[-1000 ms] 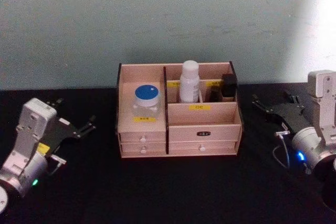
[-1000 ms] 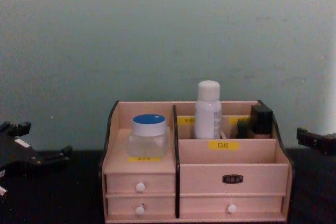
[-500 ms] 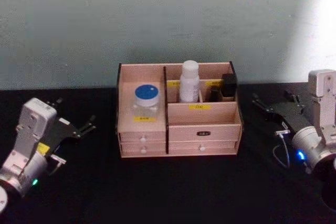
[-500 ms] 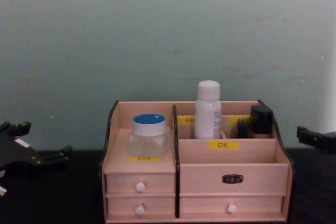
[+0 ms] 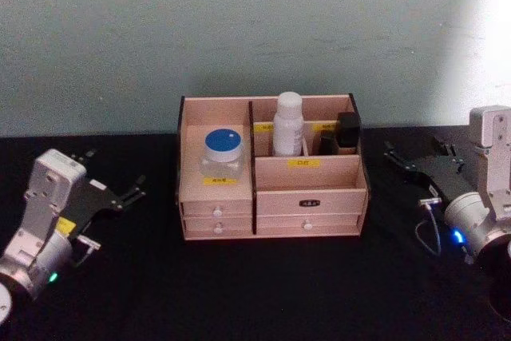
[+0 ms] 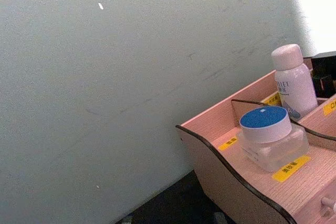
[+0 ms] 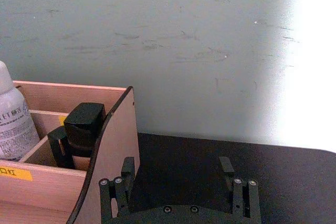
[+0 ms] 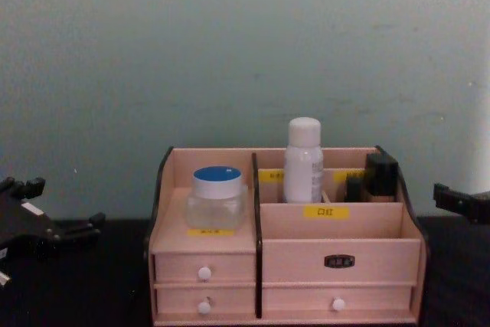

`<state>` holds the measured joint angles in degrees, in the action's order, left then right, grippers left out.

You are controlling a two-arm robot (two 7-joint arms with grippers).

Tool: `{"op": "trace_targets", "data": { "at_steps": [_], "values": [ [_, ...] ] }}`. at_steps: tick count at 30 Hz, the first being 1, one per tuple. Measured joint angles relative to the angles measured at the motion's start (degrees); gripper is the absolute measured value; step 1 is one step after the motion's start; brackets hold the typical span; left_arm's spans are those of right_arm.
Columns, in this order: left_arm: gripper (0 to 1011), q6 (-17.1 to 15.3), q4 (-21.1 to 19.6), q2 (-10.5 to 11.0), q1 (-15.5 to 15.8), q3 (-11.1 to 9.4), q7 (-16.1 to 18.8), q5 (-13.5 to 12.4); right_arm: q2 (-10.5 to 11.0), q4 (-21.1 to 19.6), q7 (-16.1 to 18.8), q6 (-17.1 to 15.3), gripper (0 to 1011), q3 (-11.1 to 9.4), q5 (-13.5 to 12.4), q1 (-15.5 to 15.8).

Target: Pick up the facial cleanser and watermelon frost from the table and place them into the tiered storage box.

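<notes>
Currently the left gripper rests on the table left of the tiered storage box, fingers spread and empty. Inside the box's left compartment sits a blue-lidded jar; a white bottle stands upright in the rear middle compartment. Both are probably light, rigid and smooth: grip the jar across its lid, the bottle at mid-body. The right gripper rests right of the box, fingers apart, holding nothing. The right wrist view adds a dark-capped item in the rear right compartment.
</notes>
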<state>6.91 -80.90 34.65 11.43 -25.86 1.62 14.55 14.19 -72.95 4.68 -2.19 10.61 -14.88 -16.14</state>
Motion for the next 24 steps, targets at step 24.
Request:
{"op": "trace_targets", "data": {
  "at_steps": [24],
  "values": [
    [1001,0.0,0.0,0.0,0.0,0.0,0.0,-0.01,0.0,-0.02,0.0,0.0,1002,0.0,-0.01,0.0]
  ]
}}
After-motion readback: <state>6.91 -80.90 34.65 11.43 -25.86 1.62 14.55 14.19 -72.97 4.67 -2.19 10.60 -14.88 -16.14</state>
